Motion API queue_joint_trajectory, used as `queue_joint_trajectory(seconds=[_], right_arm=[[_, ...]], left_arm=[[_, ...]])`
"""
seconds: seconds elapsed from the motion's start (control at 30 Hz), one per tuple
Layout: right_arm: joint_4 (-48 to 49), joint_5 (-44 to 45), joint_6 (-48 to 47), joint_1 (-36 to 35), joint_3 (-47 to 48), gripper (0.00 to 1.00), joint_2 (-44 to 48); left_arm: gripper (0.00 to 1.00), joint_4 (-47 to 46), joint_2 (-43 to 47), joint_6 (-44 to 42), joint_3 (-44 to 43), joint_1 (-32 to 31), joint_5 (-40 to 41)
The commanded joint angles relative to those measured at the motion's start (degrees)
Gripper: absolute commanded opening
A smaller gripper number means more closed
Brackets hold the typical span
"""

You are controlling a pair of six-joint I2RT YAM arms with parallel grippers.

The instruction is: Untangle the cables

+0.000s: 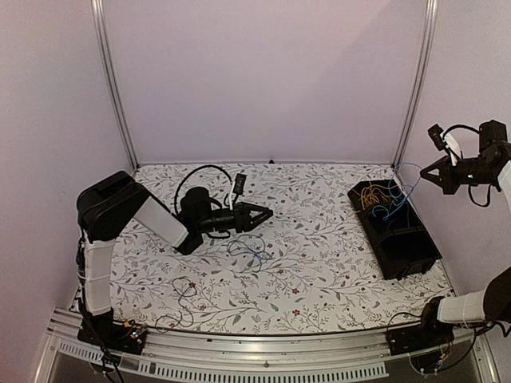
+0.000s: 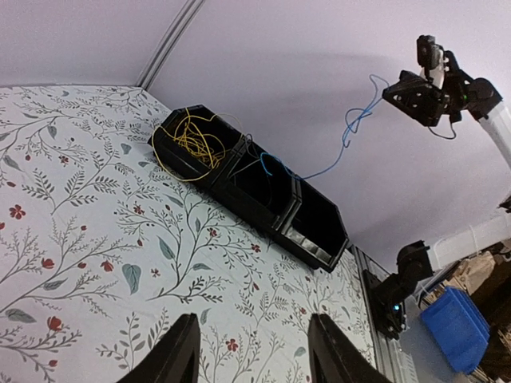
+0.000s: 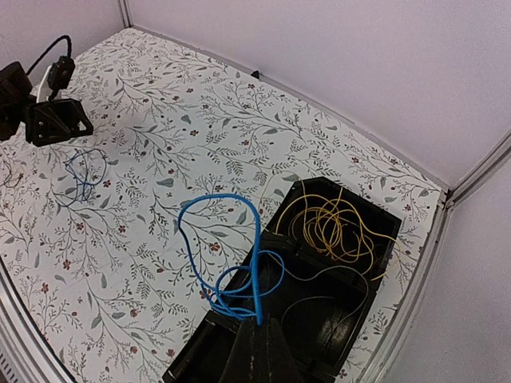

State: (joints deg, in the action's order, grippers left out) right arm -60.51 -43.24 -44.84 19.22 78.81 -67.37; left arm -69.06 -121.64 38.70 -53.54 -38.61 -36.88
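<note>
The table is covered with a matt cloth printed with leaves and small flowers. The bin is black plastic with a slight sheen along its rims. The yellow cables and the blue cable have smooth plastic sheaths. The rail at the near edge is bare, silvery metal. The left fingers look like matt black plastic; the walls are plain and matt.
</note>
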Motion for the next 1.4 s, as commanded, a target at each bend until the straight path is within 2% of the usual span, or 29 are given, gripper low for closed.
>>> queue_joint_trajectory(seconds=[0.0, 0.13, 0.43, 0.7, 0.83, 1.0, 1.2, 1.37], right_arm=[[-5.94, 5.91, -5.37, 0.45, -4.91, 0.00, 5.16], [-8.72, 9.36, -7.19, 0.47, -7.02, 0.00, 9.98], [-12.22, 17.43, -9.97, 0.54, -9.69, 0.00, 13.37], [-4.63, 27.40, -9.06, 0.54, -16.26, 0.00, 12.37], [0.67, 30.20, -8.47, 0.53, -20.35, 0.00, 9.63], [4.85, 27.10, -9.04, 0.46, -24.91, 0.00, 5.11], [11.47, 27.44, -10.44, 0.10, -31.99, 0.00, -2.61], [17.23, 31.84, -11.05, -0.76, -37.19, 0.00, -9.84]], left_arm=[[0.49, 0.91, -0.90, -0.71, -0.48, 0.65, -0.39], [0.48, 1.16, -1.34, -0.81, -0.50, 0.72, 0.19], [0.47, -0.51, -1.85, 0.94, 0.41, 0.73, 0.32], [0.47, -1.18, -1.40, 1.34, 1.17, 0.58, 0.38], [0.47, 1.62, 0.36, -0.12, 1.72, 0.63, 1.33], [0.47, 8.05, 3.62, -3.96, 2.85, 0.81, 4.72], [0.47, 13.48, 8.87, -7.16, 6.04, 1.41, 7.84], [0.48, 25.28, 13.90, -10.37, 6.59, 1.75, 12.13]])
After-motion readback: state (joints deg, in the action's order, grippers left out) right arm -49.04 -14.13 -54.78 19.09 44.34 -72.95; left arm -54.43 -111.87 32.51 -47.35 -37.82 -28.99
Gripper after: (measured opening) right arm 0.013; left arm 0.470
